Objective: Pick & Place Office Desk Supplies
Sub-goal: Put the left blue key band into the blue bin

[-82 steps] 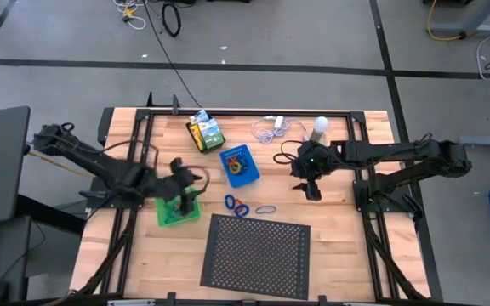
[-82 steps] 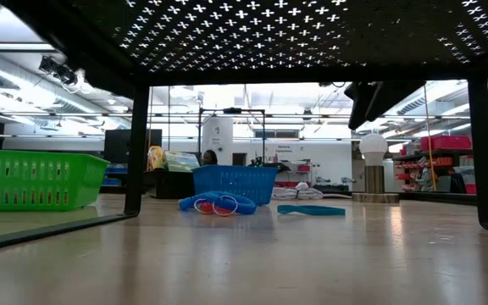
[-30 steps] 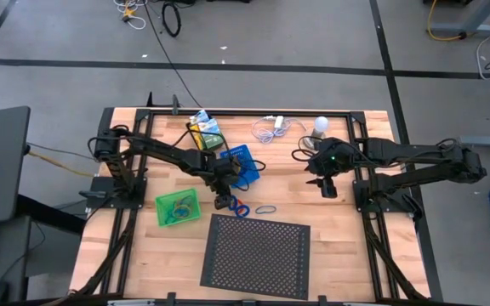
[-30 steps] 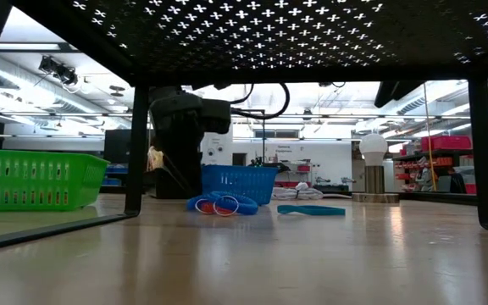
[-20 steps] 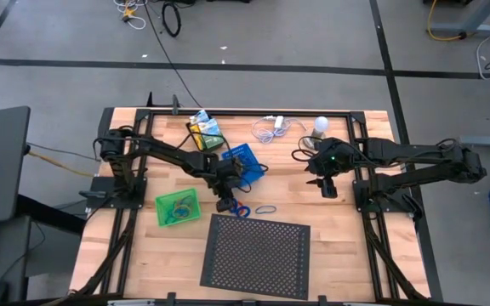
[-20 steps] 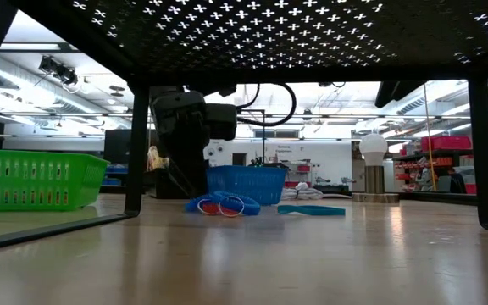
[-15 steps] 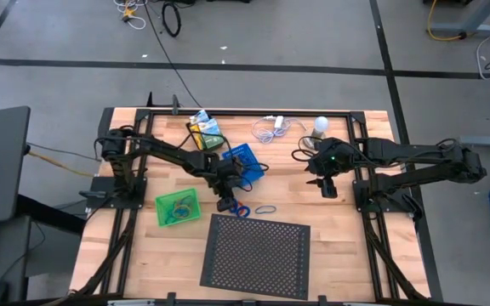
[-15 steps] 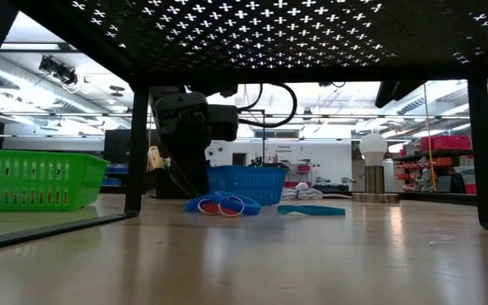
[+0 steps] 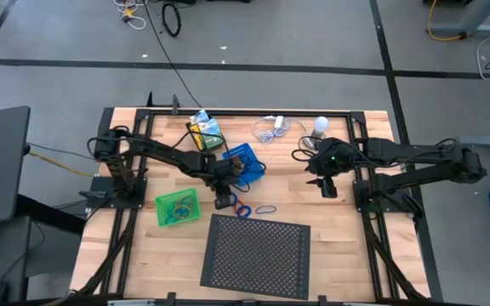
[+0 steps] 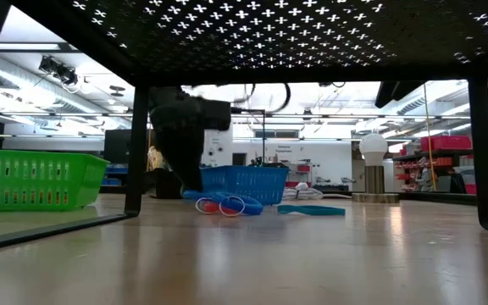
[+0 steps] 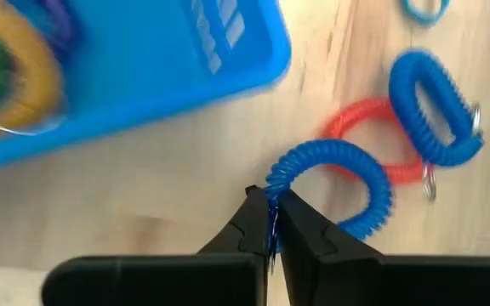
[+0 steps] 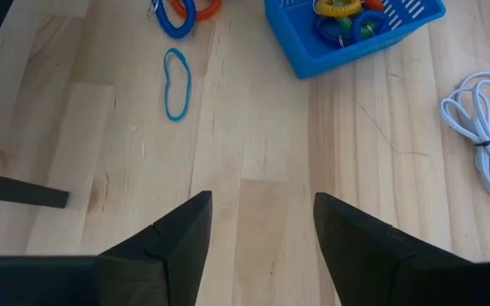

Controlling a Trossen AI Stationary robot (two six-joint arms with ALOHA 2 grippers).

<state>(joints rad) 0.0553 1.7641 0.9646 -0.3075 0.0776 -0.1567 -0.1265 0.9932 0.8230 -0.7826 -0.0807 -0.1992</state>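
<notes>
Blue coil loop [image 11: 339, 183]: left gripper [image 11: 272, 223] is clamped on its near end at centre frame, beside the blue tray [image 9: 242, 161]; the loop trails away over the red loop [image 11: 373, 140]. Right gripper [image 12: 262, 225] waits wide, farther off.

Dark left arm [image 10: 185, 135] over coiled loops [image 10: 223, 204] before blue tray [image 10: 242, 184].

The left arm reaches rightward across the table to its middle. The left gripper [image 11: 271, 223] points down at the table surface, fingers pinched together. The right arm is folded at the table's right side; the right gripper [image 12: 262, 225] hangs above the surface, fingers spread apart.
</notes>
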